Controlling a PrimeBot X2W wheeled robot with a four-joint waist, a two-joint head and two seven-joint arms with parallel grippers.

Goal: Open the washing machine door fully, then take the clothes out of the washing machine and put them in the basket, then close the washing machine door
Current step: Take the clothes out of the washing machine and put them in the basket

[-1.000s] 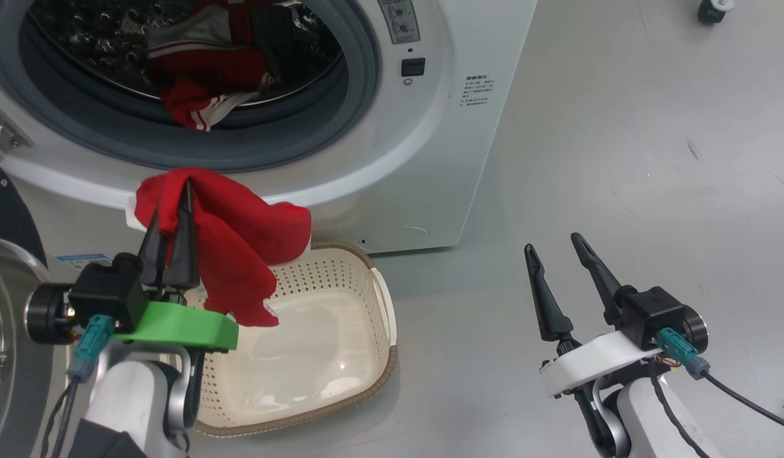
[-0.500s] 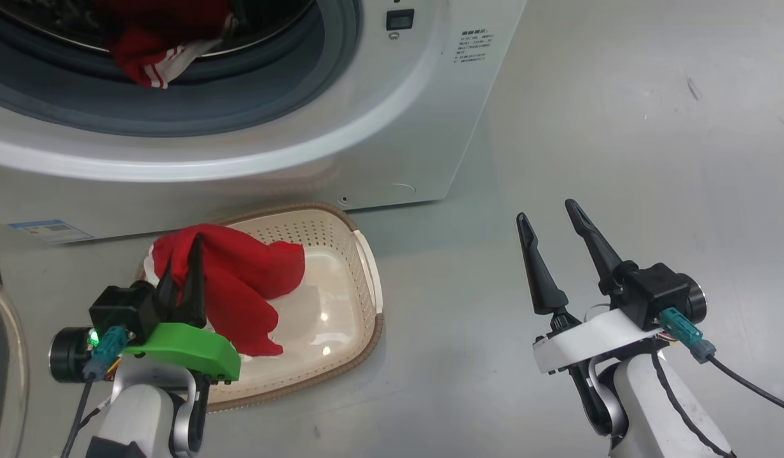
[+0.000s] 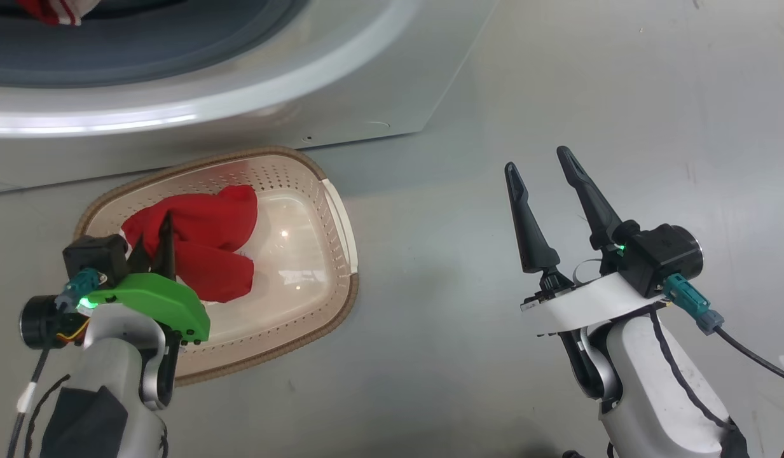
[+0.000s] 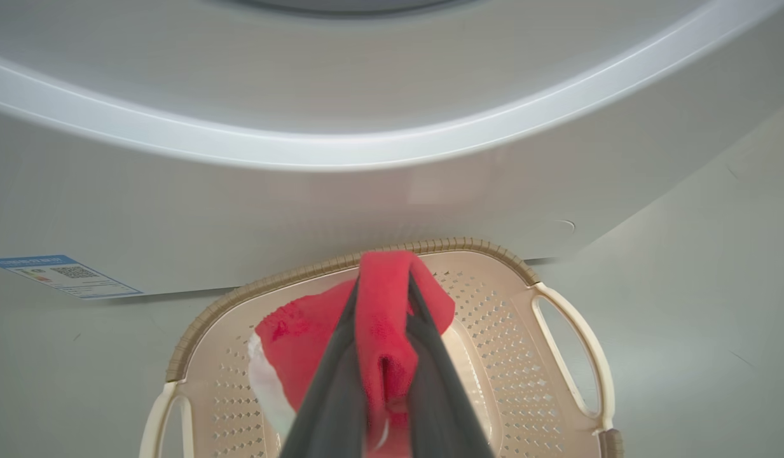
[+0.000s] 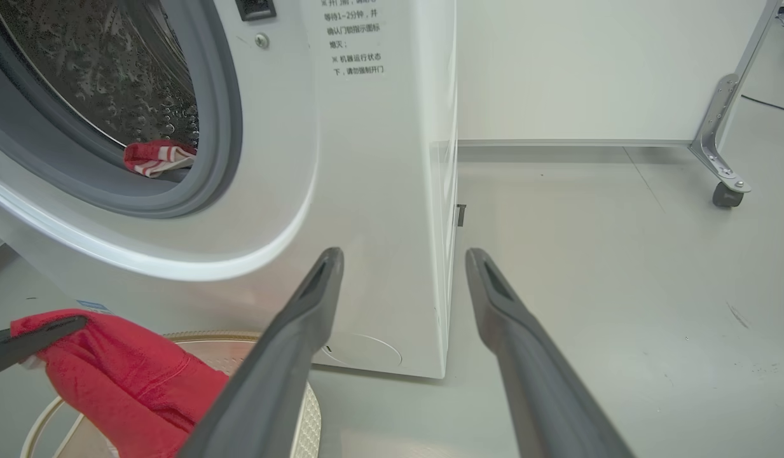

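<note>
Grey floor spreads under the whole scene. Nearest, the left pincer is clamped narrow on a plain red garment, whose bulk lies inside the basket. The right pincer stands wide and empty off to the side, well apart from the basket. Just beyond the basket rises the washing machine, and at the lip of its drum, against the grey seal, lies a red garment with white stripes. I judge the step in hand to be dropping the first garment into the basket. Next the left jaws should part and the arm lift clear without dragging cloth out, then reach back into the drum for the striped piece.
</note>
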